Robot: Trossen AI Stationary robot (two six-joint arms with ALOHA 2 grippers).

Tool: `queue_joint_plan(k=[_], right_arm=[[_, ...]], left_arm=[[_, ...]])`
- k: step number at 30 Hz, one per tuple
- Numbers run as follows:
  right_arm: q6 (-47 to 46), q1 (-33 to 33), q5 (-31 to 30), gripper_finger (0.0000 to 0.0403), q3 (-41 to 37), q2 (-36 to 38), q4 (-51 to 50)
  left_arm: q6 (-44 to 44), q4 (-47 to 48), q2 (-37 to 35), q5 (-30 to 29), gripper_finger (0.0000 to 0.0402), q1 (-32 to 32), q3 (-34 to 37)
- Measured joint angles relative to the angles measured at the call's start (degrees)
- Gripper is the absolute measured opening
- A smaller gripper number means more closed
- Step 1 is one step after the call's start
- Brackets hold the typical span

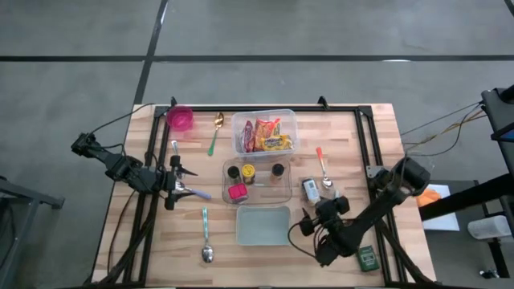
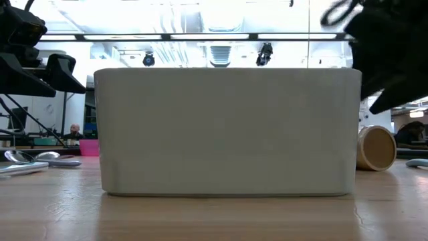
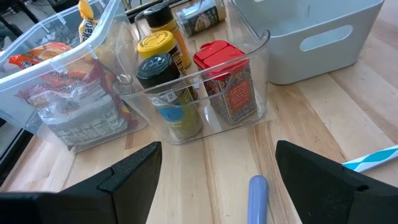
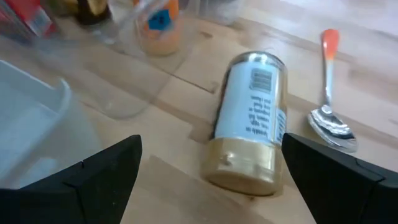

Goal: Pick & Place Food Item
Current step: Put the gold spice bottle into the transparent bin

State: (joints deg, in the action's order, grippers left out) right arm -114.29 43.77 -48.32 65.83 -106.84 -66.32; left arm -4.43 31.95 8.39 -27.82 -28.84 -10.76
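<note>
Low view: pale bin (image 2: 224, 130) is filling most of the frame, hiding nearly everything behind it. Only the gold cap end of the tipped jar (image 2: 375, 148) is peeking out beside it; label not showing there. Both arms are showing as dark silhouettes cut off at the top corners. Pink cup (image 2: 89, 148) is mostly hidden behind the bin's edge.

Left wrist view: blue-handled utensil (image 3: 258, 198) is running off the edge, head unseen. Snack bin (image 3: 59, 81) is getting cropped.

Right wrist view: clear organizer (image 4: 134, 37) and its jars are blurring out, labels unreadable. Jar label text is too soft to read.

High view: green item (image 1: 368, 258) is too small to identify.
</note>
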Motion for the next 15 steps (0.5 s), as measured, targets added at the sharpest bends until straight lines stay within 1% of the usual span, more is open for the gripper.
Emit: queue_joint_plan(k=[11, 15], right_arm=[[-16.3, 2.5, 0.2, 0.0384, 9.7, -13.8, -17.0], [-17.9, 2.6, 0.6, 0.0384, 11.8, -17.1, -19.1]], left_arm=[[0.0, 0.0, 0.0, 0.0, 0.0317, 0.0, 0.0], [0.0, 0.0, 0.0, 0.0, 0.0317, 0.0, 0.0]])
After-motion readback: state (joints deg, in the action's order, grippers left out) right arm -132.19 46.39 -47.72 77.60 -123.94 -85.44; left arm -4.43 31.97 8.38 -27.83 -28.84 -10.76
